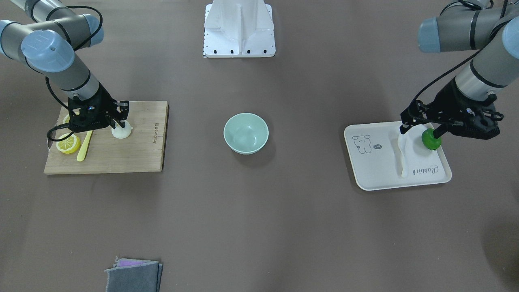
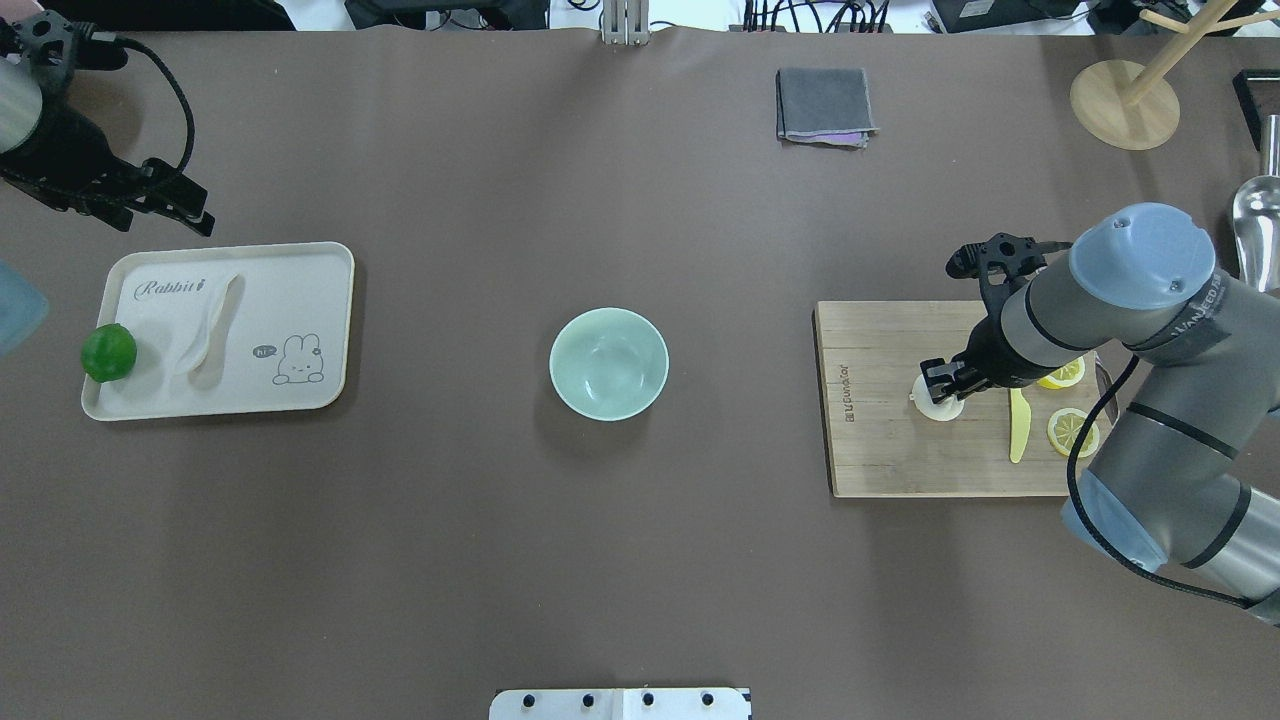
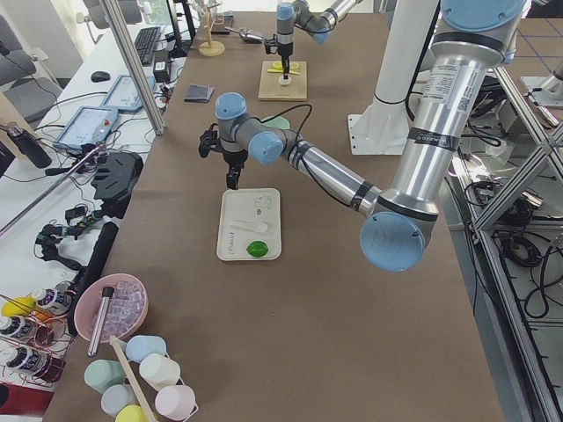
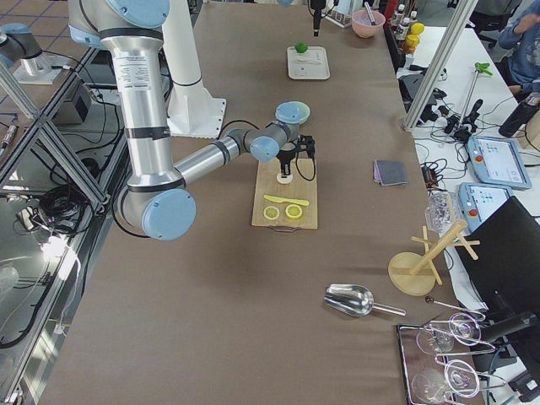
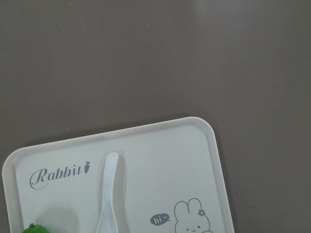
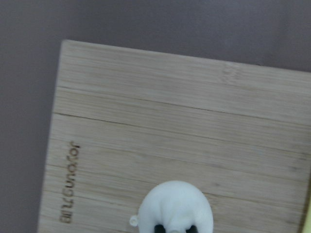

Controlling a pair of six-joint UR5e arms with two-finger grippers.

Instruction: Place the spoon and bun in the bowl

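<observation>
The mint-green bowl stands empty at the table's middle, also in the overhead view. The white bun sits on the wooden cutting board. My right gripper is down on it; in the right wrist view its fingertips pinch the top of the bun. The white spoon lies on the cream rabbit tray, also in the left wrist view. My left gripper hangs open and empty above the tray's far edge, apart from the spoon.
A green round fruit sits on the tray beside the spoon. Lemon slices and a yellow plastic knife lie on the board. A folded grey cloth lies on the operators' side. A wooden stand and a metal scoop are beyond the board.
</observation>
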